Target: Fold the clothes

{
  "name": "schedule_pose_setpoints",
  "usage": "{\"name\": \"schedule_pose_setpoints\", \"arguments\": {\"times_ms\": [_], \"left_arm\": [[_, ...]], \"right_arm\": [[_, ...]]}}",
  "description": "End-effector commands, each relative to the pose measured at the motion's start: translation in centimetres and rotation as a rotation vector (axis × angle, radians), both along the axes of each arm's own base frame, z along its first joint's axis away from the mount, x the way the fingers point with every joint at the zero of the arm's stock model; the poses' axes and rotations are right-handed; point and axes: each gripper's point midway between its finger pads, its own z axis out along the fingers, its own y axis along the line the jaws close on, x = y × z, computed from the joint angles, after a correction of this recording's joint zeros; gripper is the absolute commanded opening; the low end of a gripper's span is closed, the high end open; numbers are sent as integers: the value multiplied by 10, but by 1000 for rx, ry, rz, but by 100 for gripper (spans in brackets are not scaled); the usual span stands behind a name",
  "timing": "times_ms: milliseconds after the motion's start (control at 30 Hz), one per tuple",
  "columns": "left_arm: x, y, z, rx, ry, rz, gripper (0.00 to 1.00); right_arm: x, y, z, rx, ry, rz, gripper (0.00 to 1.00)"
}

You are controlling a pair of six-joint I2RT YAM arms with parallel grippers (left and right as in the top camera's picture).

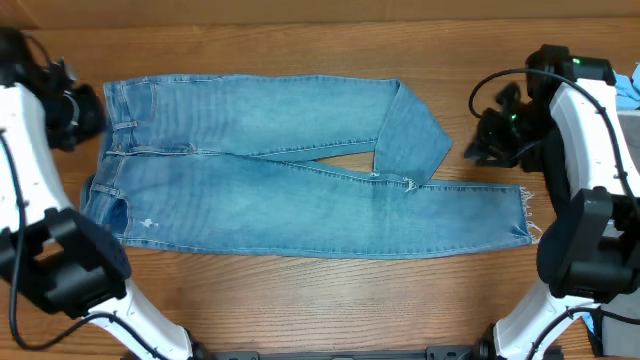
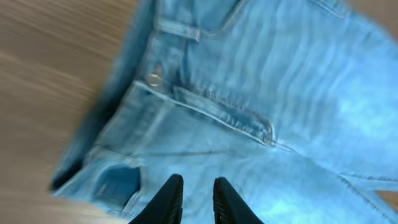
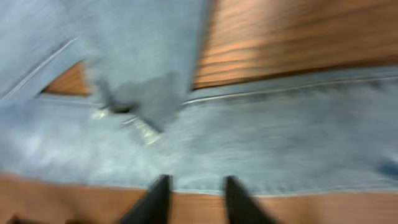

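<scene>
Overhead: wooden table, jeans spread flat, one leg folded back

Jeans lie lengthwise across the tabletop, waistband at left, legs running right. The near leg lies flat and reaches furthest right. The far leg is doubled back, its hem resting on the near leg past mid-length. Bare tabletop shows between the legs. The left claw is at the waistband end. The right claw is right of the fold.

White shells and black joints cover my left arm and right arm; black cables, green light, black left gripper.
</scene>
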Motion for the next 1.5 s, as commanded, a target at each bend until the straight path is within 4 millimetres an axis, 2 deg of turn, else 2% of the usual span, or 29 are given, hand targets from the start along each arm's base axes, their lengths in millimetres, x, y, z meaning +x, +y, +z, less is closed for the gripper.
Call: {"name": "schedule_pose_setpoints", "arguments": {"times_ms": [0,167,200,300,433,633,700,800,900,1033,1200,1367,1467], "left_arm": [[-2,-24,-60,-64,84,-79,23],[-2,-28,-94,-55,87,-99,27],[-2,-28,-100,-51,84,-100,31],[-4,-29,-117,-47,76,-100,34],[-9,-25,-137,-17,83,-94,38],[-24,-7,-155,98,147,-67,39],[-25,-7,-161,100,142,-62,41],[-26,-7,-169,99,135,-45,42],[-26,-8,-173,102,127,-43,44],[-25,-7,-175,106,118,-42,48],[-25,-7,-175,105,116,-34,53],[-25,-7,-175,104,116,-31,59],[-24,-7,-175,102,113,-31,59]], "right_arm": [[2,41,12,144,-99,189,44],[10,77,11,134,-164,303,47],[12,85,10,123,-180,330,47],[20,104,4,30,-215,376,48],[37,101,-6,-210,-239,272,49],[44,133,-14,-226,-302,293,53],[43,134,-23,-266,-313,306,54],[43,126,-40,-341,-321,313,65],[38,123,-52,-352,-310,319,69],[36,122,-62,-352,-308,319,70],[39,126,-63,-348,-329,320,70],[43,136,-64,-340,-356,332,69],[43,142,-72,-340,-350,348,69]]}}
